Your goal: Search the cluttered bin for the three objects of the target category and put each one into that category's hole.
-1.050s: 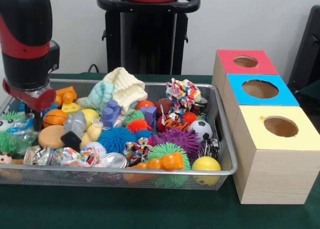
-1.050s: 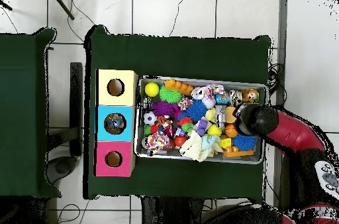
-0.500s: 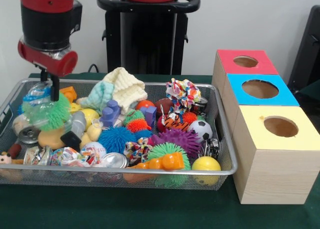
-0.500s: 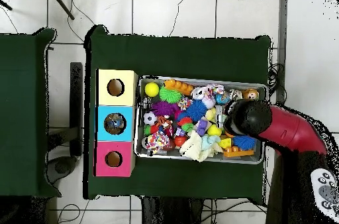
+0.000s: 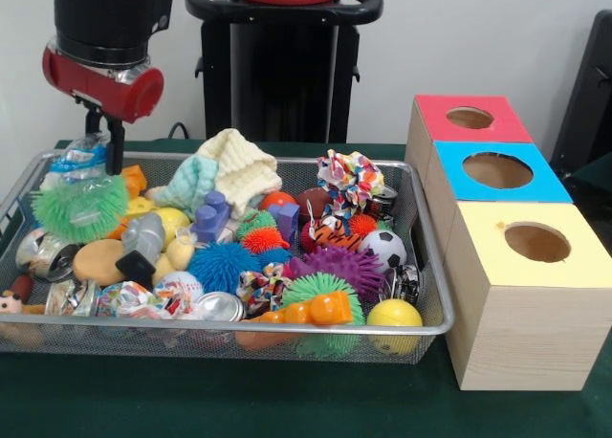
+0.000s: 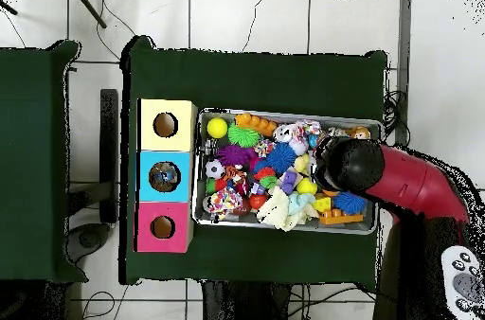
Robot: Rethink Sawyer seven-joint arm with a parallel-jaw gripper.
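My gripper hangs over the left end of the wire bin. It is raised above the toys and looks shut on a crushed clear plastic bottle with a blue band. A green spiky ball sits right under the bottle; whether it hangs from it or rests on the pile I cannot tell. Seen from overhead, the arm's black head hides the fingers over the right part of the bin. The red box, blue box and yellow box each have a round hole on top.
The bin is packed with spiky balls, a soccer ball, a yellow ball, cans, a knitted cloth and a rope toy. The boxes stand in a row right of the bin, shown in the overhead view at its left.
My gripper rose out of the left end of the bin and shifted slightly right. The plastic bottle and the green spiky ball came up with it.
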